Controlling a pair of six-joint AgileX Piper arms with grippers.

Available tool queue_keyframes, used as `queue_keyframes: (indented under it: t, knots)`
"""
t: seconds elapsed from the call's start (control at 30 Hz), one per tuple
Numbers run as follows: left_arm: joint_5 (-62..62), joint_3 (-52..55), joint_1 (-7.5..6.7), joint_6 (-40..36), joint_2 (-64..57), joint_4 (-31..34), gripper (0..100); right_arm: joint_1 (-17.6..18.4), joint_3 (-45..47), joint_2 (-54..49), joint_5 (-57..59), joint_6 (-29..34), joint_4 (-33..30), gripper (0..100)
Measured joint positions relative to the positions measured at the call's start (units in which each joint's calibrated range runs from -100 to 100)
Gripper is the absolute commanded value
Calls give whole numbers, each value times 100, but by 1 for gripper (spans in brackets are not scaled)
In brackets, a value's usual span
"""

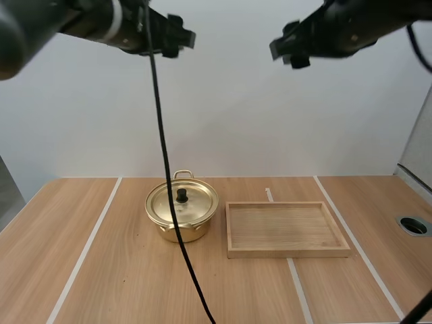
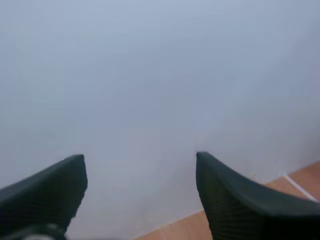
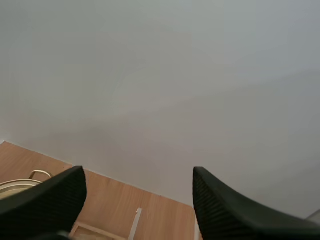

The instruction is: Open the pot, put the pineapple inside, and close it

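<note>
Pot [image 1: 181, 214] sits on the tabletop [image 1: 115, 277], left of centre, lid [image 1: 183, 202] on, black knob [image 1: 181, 195] on top. Wooden tray [image 1: 288, 253] lies just beside it on the right, not touching. Left gripper [image 1: 181, 35] is high above the pot, well clear, fingers [image 2: 50, 192] spread apart, holding nothing. Right gripper [image 1: 285, 48] is high over the tray, fingers [image 3: 225, 210] also spread, nothing between them.
</note>
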Motion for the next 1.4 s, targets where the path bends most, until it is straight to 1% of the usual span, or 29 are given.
queue_keyframes:
  t: [0.1, 0.17, 0.27, 0.37, 0.53, 0.63, 0.73, 0.8, 0.87, 0.93, 1.0, 1.03, 1.1, 1.13, 1.17, 1.23, 1.27, 1.3, 1.33, 1.4]
  knots:
    - [-1010, 819, 189, 9, -1249, -64, 100, 0, 835, -141, -1430, 289, 39, 100]
    - [-1681, 1414, 277, 9, -2013, -103, 100, 0, 1319, -305, -2401, 362, 137, 100]
    - [-2353, 2210, 322, -48, -2932, -134, 100, 0, 1923, -611, -3686, 418, 203, 100]
    - [-2317, 2795, 328, -120, -3533, -134, 100, 0, 2649, -936, -5112, 438, 217, 100]
    - [-1964, 3684, 328, -300, -3912, -134, 100, 0, 3878, -1714, -7684, 451, 419, 100]
    - [-1922, 4059, 328, -365, -4232, -134, 100, 0, 4421, -2212, -8389, 314, 442, 100]
    - [-2321, 4420, 328, -390, -4696, -134, 100, 0, 4930, -2661, -8459, 130, 453, 100]
    - [-2506, 4574, 317, -434, -5004, -118, 100, 0, 5197, -3013, -8311, 16, 453, 100]
    - [-2417, 4626, 201, -456, -5253, -14, 100, 0, 5361, -3455, -7996, -93, 453, 100]
    - [-1978, 4630, 16, -479, -5455, 275, 100, 0, 5431, -3917, -7496, -167, 463, 100]
    - [-1314, 4657, -206, -704, -5675, 842, 100, -7, 5445, -4331, -7013, -200, 525, 100]
    - [-1061, 4671, -300, -935, -5785, 1248, 100, -33, 5455, -4549, -6683, -200, 553, 100]
    - [-742, 4826, -402, -1821, -5952, 2278, 100, -116, 5495, -4927, -5911, -200, 602, 100]
    - [-710, 4954, -423, -2434, -5999, 2878, 100, -169, 5551, -5089, -5463, -200, 632, 100]
    - [-710, 5075, -423, -3087, -6012, 3338, 100, -222, 5639, -5188, -5060, -200, 667, 100]
    - [-659, 5404, -398, -4293, -6022, 4414, 100, -286, 5853, -5240, -4565, -200, 692, 100]
    - [-608, 5500, -378, -4593, -6022, 4774, 100, -328, 6072, -5240, -4327, -200, 705, 100]
    - [-559, 5767, -343, -5135, -6022, 5281, 100, -356, 6320, -5240, -4271, -200, 705, 100]
    - [-512, 5918, -324, -5447, -6022, 5535, 100, -363, 6528, -5240, -4308, -200, 716, 100]
    - [-547, 6290, -290, -5781, -6022, 5923, 100, -379, 6879, -5240, -4364, -200, 730, 100]
